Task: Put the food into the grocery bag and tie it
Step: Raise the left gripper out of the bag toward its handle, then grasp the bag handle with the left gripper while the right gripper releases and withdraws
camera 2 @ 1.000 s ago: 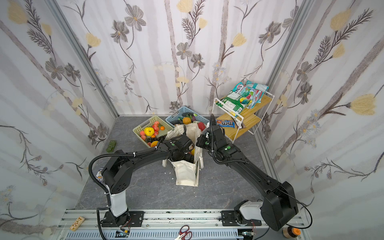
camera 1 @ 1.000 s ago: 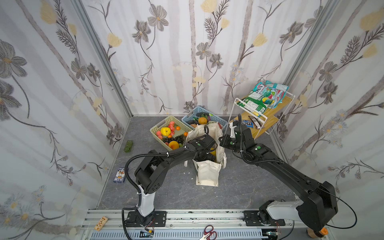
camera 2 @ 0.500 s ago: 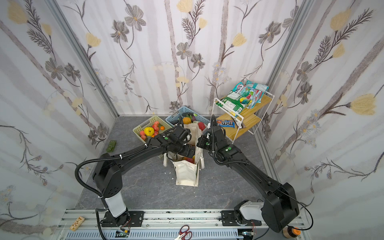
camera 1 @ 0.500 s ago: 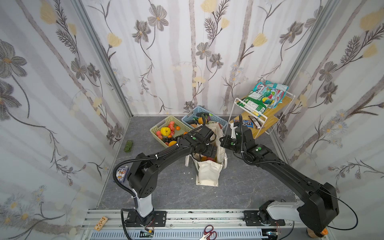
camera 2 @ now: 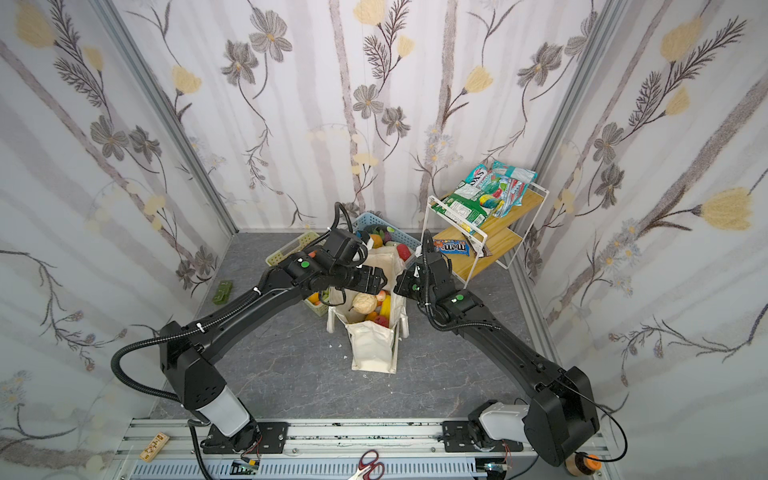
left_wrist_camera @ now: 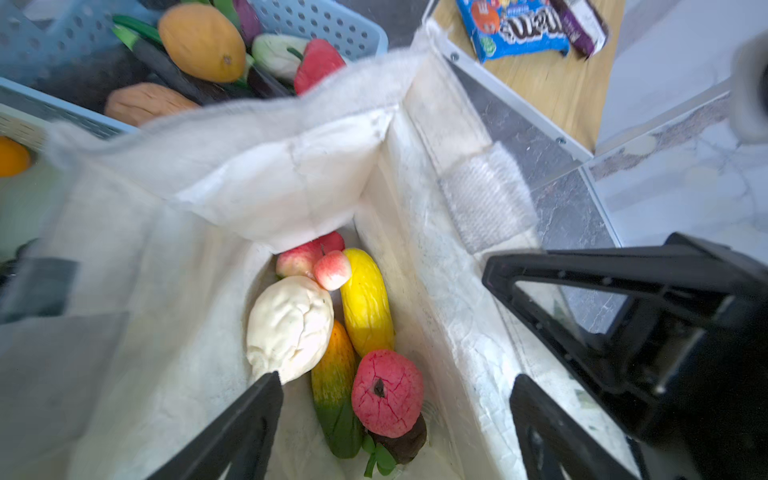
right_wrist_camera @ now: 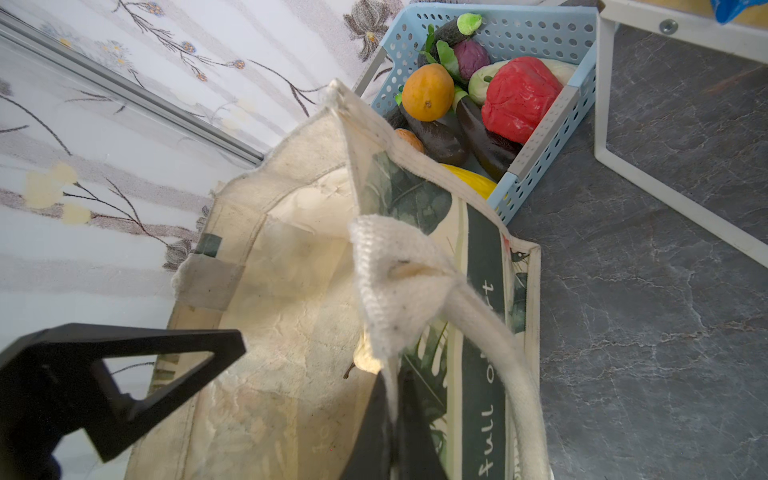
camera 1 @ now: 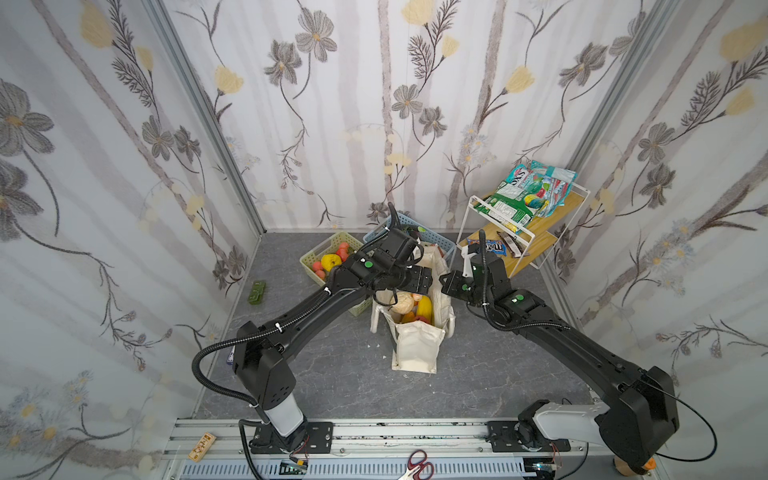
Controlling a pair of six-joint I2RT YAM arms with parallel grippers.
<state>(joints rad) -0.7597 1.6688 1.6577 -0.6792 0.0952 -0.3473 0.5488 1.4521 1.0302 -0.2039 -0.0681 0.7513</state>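
The grocery bag [camera 1: 415, 345] stands open near the middle of the grey table [camera 1: 332, 386], just beside the blue basket [right_wrist_camera: 519, 25]. It is cream cloth with green leaves and a fat white handle [right_wrist_camera: 490, 332]. Inside lie a pale cauliflower [left_wrist_camera: 289, 328], a yellow mango [left_wrist_camera: 365, 303] and a red apple [left_wrist_camera: 386, 392]. The left gripper [camera 1: 417, 277] hangs wide apart over the bag, holding nothing. The right gripper [right_wrist_camera: 390, 399] pinches the bag's top edge.

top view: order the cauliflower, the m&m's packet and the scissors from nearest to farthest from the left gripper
Measured from the left gripper in a top view:
1. the cauliflower, right beside it, inside the grocery bag
2. the m&m's packet, off to the right on the lower shelf
3. the scissors, farthest, on the front rail
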